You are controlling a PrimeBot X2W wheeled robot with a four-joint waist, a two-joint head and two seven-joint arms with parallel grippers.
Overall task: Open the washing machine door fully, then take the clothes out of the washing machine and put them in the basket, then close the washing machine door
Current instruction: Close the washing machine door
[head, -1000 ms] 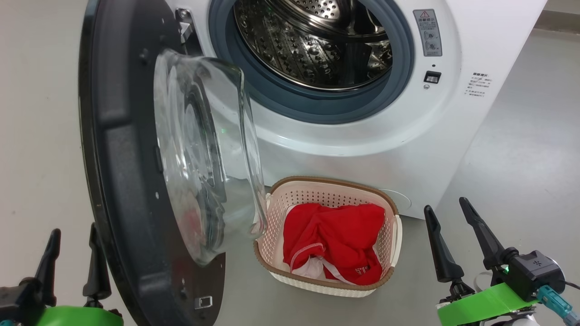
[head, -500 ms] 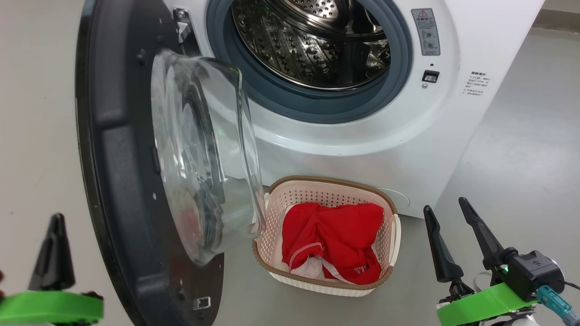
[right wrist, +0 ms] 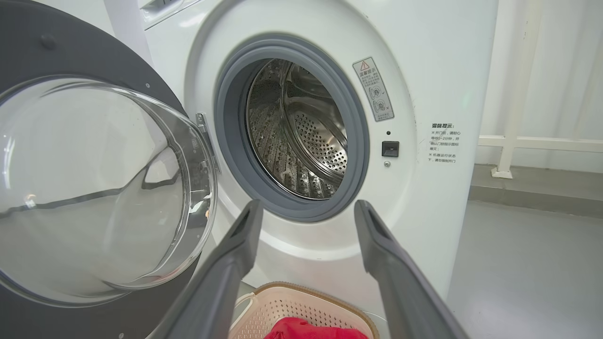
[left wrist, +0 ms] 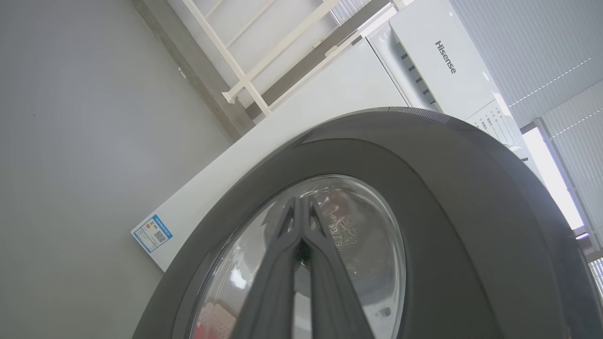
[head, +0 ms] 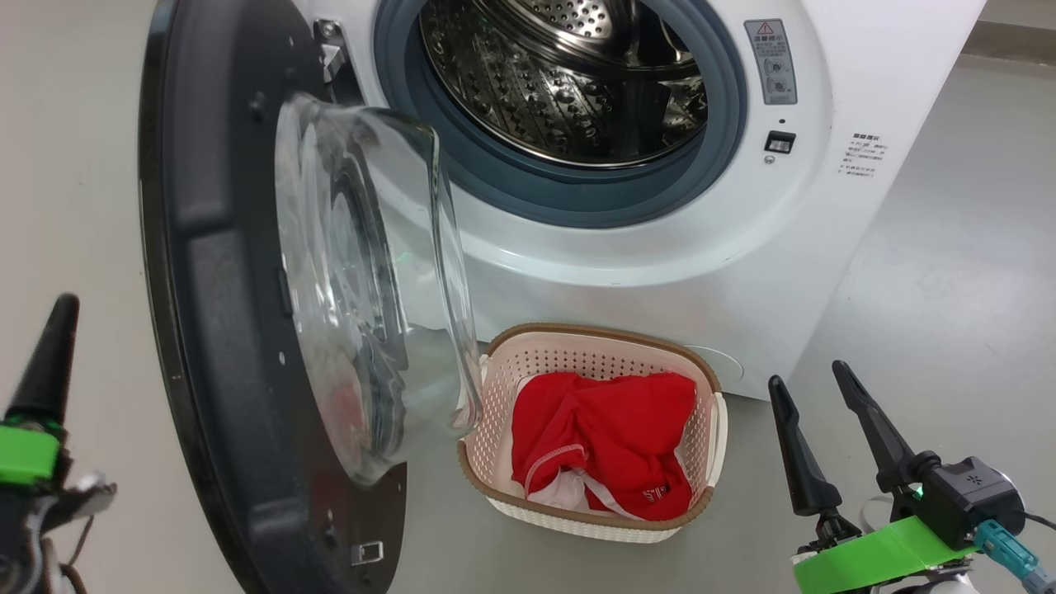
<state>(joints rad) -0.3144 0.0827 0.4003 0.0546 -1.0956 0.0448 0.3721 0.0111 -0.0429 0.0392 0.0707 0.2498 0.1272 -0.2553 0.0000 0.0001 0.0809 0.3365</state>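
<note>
The washing machine door stands swung open to the left, its glass bowl bulging toward the white washing machine. The steel drum shows no fabric. On the floor below the opening sits the basket with the red clothes in it. My left gripper is shut on nothing, left of the door on its outer side; in the left wrist view it points at the door's window. To the right of the basket, my right gripper is open and empty, aimed at the drum.
Grey floor lies to the right of the machine. A white railing runs behind it. The Hisense name stands on the machine's upper front. A blue label marks the machine's lower side corner.
My left gripper has closed its jaws and shifted left and up beside the door's outer face. The right gripper, door, basket and clothes have not moved.
</note>
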